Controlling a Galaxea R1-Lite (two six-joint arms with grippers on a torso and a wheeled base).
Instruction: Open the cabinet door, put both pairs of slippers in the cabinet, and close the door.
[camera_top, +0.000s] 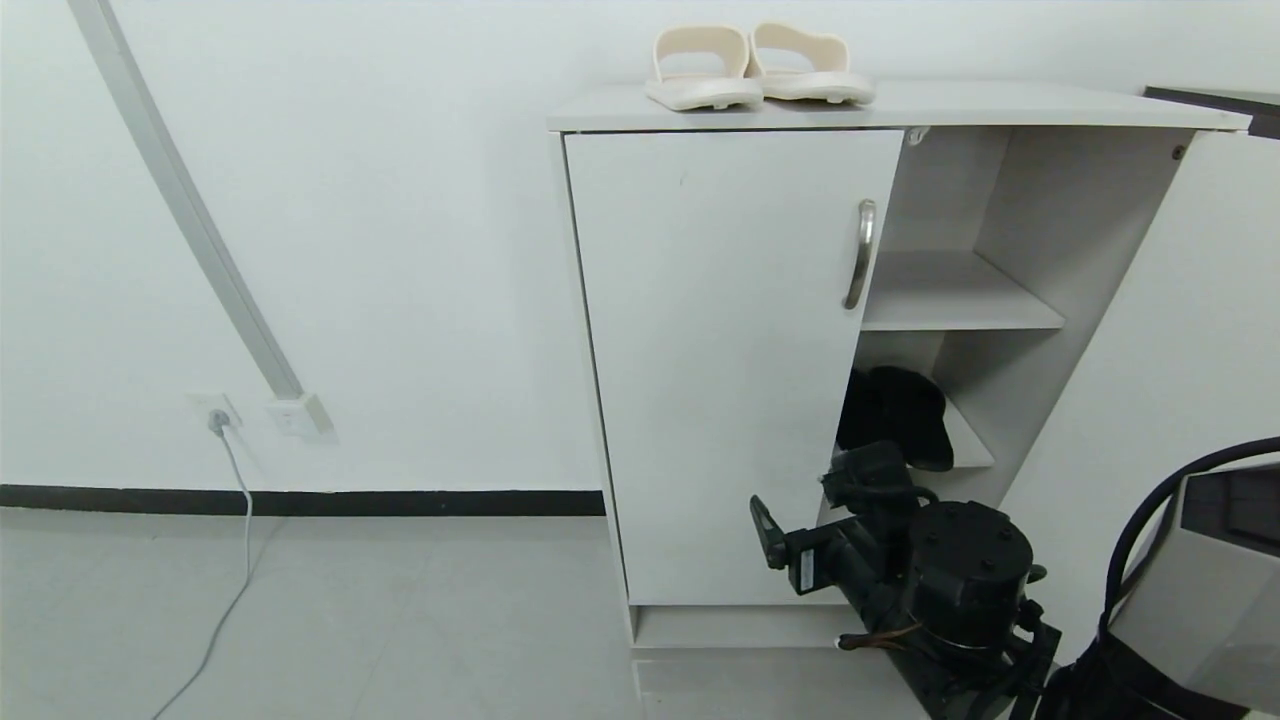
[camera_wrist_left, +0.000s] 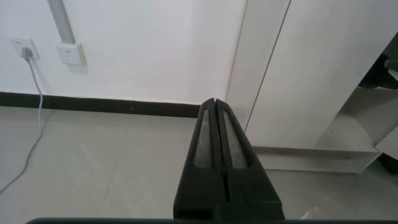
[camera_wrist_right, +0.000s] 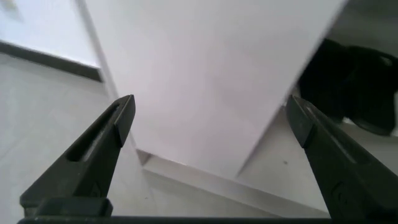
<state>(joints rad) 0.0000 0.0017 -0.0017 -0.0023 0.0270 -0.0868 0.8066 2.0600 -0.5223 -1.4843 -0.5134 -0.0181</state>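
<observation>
A white cabinet (camera_top: 900, 105) stands against the wall, its left door (camera_top: 730, 360) closed and its right door (camera_top: 1180, 350) swung open. A cream pair of slippers (camera_top: 760, 68) rests on its top. A black pair of slippers (camera_top: 895, 415) lies on the lower shelf inside, also seen in the right wrist view (camera_wrist_right: 354, 81). My right gripper (camera_top: 810, 500) hangs open low in front of the closed door's inner edge, just outside the black slippers, with nothing between its fingers (camera_wrist_right: 211, 102). My left gripper (camera_wrist_left: 215, 102) is shut and empty, low over the floor left of the cabinet (camera_wrist_left: 311, 74).
The upper shelf (camera_top: 950, 300) is bare. A metal handle (camera_top: 860, 255) sits on the closed door. A wall socket with a grey cable (camera_top: 235, 520) and a slanted conduit (camera_top: 180, 200) are at the left. Open tiled floor (camera_top: 350, 610) lies left of the cabinet.
</observation>
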